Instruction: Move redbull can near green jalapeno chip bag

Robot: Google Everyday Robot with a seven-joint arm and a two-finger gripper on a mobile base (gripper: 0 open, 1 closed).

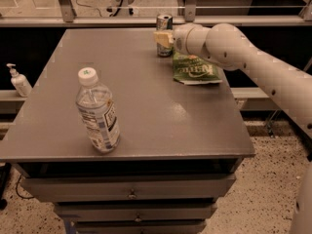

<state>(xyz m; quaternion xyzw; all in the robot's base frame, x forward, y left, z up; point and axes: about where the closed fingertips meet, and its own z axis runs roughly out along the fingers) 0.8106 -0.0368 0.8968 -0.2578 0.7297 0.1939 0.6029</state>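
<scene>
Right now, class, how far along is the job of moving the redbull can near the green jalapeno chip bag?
Nearly done, it seems. Done: the redbull can is upright by the far edge of the table, just left of the green jalapeno chip bag. Just let go: the gripper is at the can's middle. Left: probably only drawing the arm away.
</scene>
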